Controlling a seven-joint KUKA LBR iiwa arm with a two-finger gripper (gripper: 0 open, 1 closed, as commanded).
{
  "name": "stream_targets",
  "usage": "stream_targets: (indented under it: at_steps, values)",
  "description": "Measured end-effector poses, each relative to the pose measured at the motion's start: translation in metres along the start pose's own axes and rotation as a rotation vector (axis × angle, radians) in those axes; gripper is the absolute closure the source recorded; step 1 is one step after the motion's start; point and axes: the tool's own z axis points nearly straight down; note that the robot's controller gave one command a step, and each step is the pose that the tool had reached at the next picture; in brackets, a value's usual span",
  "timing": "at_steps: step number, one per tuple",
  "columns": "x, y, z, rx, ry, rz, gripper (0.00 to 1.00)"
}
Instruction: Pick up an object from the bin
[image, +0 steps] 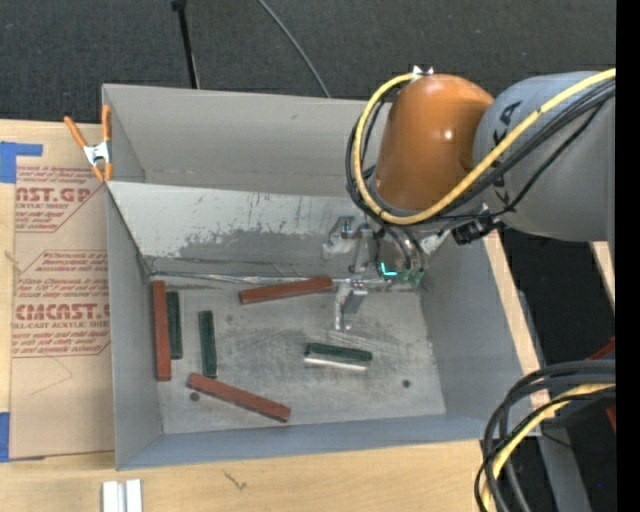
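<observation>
The gripper (345, 312) is hanging close over the dark green bar (338, 355) (the one lying by itself); whether it is standing wide or narrow I cannot tell. A red-brown bar (285, 291) is lying up-left of that dark green bar.

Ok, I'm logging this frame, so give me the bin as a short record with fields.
container: grey bin
gripper: over the floor, right of centre
nearest: red-brown stick ending beside it; dark green bar below it in view
left side: red stick by the wall, green stick beside it, another green stick, slanted red stick
held: nothing seen
</observation>
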Motion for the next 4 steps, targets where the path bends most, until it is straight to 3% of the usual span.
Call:
stream_targets:
  at_steps: [1,2,3,4]
  values:
    - [-0.002,0.000,-0.005,0.000,-0.008,0.001,0.00]
    - [0.002,-0.006,0.033,0.001,-0.012,-0.087,0.00]
    - [0.045,-0.041,0.098,0.001,-0.006,-0.211,1.00]
    - [0.045,-0.041,0.098,0.001,-0.006,-0.211,1.00]
